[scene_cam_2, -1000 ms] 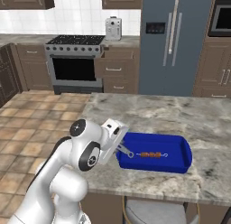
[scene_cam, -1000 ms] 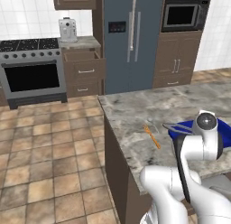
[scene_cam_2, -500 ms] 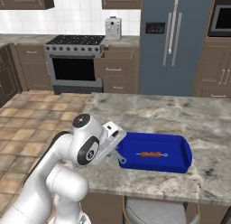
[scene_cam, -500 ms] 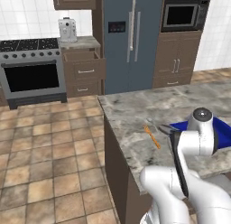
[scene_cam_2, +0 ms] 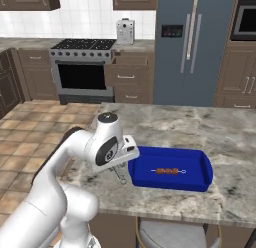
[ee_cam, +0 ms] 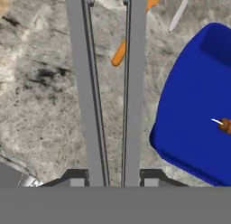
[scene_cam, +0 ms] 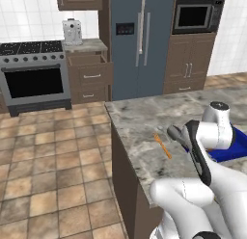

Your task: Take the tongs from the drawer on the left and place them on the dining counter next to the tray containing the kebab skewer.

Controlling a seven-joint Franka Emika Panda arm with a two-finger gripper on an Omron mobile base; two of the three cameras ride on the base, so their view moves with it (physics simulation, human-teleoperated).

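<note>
- Tongs (ee_cam: 108, 92): two long grey metal arms run up the middle of the hand view, from between the finger tips at the bottom to the top edge. In the right base view a short grey end of them pokes out below the gripper, centre of frame, low over the stone.
- Gripper (ee_cam: 110, 175): narrowed onto the tongs, one dark finger tip (ee_cam: 74, 177) pressing each arm from outside. In the right base view the gripper (scene_cam_2: 121, 176) sits left of centre, just beside the left end of the tray.
- Tray (scene_cam_2: 170, 169): blue, rectangular, on the dining counter, centre-right in the right base view; right half of the hand view. In the left base view a blue strip shows at the right edge behind the arm.
- Kebab skewer (scene_cam_2: 167, 171): lies flat in the middle of the tray, brown pieces on a thin pale stick. In the hand view, one end shows at the right edge.
- Dining counter (scene_cam_2: 220, 132): marbled grey-beige stone, across the middle of the right base view; dark brown base shows in the left base view.
- Orange utensil (scene_cam: 162, 145): lies on the stone, centre-right of the left base view, near the gripper; at the top of the hand view it shows between and beside the tongs' arms.
- Drawer (scene_cam: 89, 73): top one of its stack, pulled out, upper left of the left base view, right of the stove (scene_cam: 34, 74). In the right base view, upper centre.
- Coffee machine (scene_cam: 72, 32): silver, on the small counter above the drawer.
- Fridge (scene_cam: 140, 40): grey-blue, upper centre of the left base view.
</note>
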